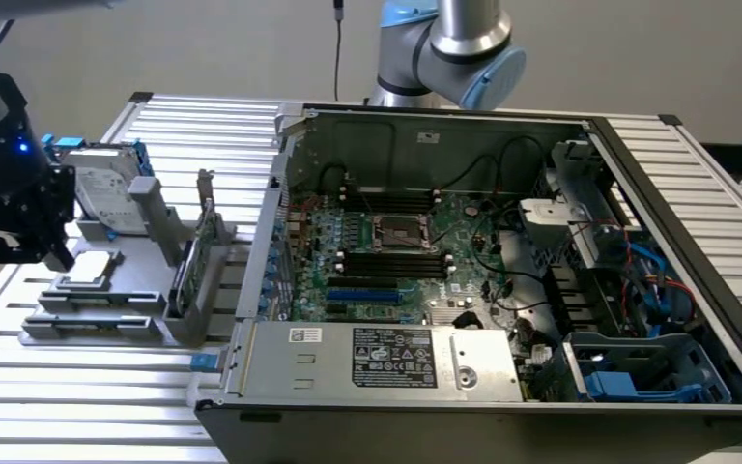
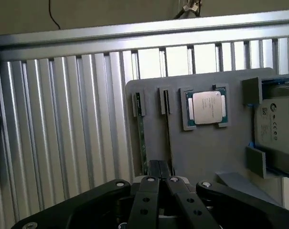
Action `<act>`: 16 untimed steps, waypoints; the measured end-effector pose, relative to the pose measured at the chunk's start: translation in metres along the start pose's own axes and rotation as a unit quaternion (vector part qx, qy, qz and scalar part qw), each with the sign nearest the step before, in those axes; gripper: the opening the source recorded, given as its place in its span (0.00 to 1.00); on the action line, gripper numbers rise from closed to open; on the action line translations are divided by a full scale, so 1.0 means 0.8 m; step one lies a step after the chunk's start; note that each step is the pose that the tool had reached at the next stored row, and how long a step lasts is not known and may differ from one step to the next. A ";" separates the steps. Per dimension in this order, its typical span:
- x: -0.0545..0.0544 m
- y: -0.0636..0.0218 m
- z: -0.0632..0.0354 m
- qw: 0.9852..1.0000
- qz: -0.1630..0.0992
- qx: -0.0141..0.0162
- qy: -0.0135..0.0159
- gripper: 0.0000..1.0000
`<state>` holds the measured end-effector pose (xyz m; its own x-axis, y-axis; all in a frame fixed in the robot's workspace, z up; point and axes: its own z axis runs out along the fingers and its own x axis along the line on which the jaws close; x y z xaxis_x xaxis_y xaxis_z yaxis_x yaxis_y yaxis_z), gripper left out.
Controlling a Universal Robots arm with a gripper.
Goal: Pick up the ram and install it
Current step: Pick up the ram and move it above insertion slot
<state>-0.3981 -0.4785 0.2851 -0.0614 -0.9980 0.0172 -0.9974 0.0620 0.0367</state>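
The pincer (image 2: 158,169) hangs low over a grey holder (image 2: 206,152), its two dark fingertips pressed together with nothing between them. Just beside them, not touched, stands the ram (image 2: 141,136). It is a thin green stick on its long edge in the holder's outermost slot. Its long axis runs parallel to the slats of the worktop (image 2: 63,119). One end passes under the pincer's side, and the other is seated in the slot's end bracket and points at the rail (image 2: 134,36) along the worktop's edge. A second slot (image 2: 165,101) runs parallel to it on the other side of the fingertips; what it holds I cannot tell.

Next along the holder, a processor (image 2: 205,109) lies flat in a square recess, metal lid up. Beyond that a hard drive (image 2: 278,126) with blue rails stands between two grey posts.

In the exterior view the holder sits by the worktop edge on the exterior view's left. An upright card (image 1: 194,266) with a metal bracket stands at the side of the holder facing the computer case (image 1: 680,222). The case lies open on its side over the middle of the worktop. Its motherboard (image 1: 397,242) faces up, with long black memory slots (image 1: 390,263) flanking the processor socket (image 1: 394,232). A power supply (image 1: 385,358) sits along the case's near wall.
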 end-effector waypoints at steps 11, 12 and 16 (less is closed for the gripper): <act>0.002 0.001 0.021 1.000 -0.025 0.001 0.001 0.11; 0.002 0.001 0.023 1.000 -0.026 0.001 0.001 0.12; 0.007 0.000 0.033 1.000 -0.028 0.001 0.001 0.30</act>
<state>-0.3994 -0.4841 0.2591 -0.0058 -0.9998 0.0171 -0.9994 0.0064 0.0354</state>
